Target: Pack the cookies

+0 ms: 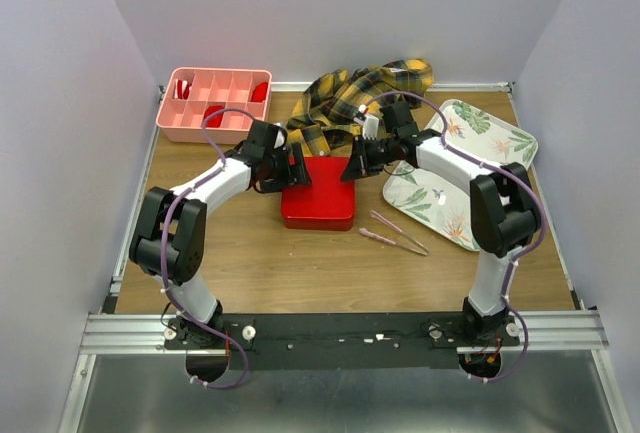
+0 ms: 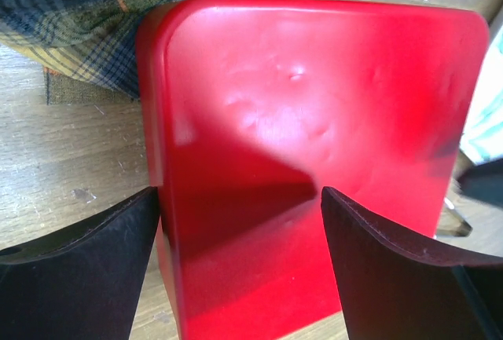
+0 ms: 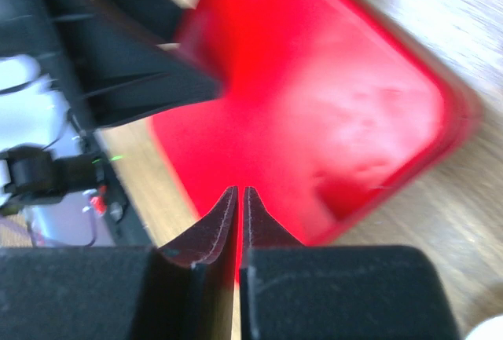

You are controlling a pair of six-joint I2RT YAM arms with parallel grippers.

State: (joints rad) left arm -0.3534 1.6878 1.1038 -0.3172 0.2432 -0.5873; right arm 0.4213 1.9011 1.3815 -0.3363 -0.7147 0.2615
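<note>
No cookies show in any view. A closed red box (image 1: 318, 198) (image 2: 314, 81) (image 3: 330, 81) lies at the table's middle. My left gripper (image 1: 298, 171) (image 2: 240, 226) is open at the box's left edge. One of its fingers is beside the box wall and the other is over the top. My right gripper (image 1: 352, 165) (image 3: 240, 192) hovers over the box's far right corner. Its jaws are shut to a thin slit in which only red shows, and nothing is visibly held. The right wrist view is blurred.
A pink gridded box (image 1: 215, 101) with dark-red pieces stands at the back left. A plaid cloth (image 1: 350, 93) (image 2: 71, 26) lies behind the red box. A floral tray (image 1: 440, 203) sits at the right, and pink tweezers (image 1: 398, 233) lie in front of it.
</note>
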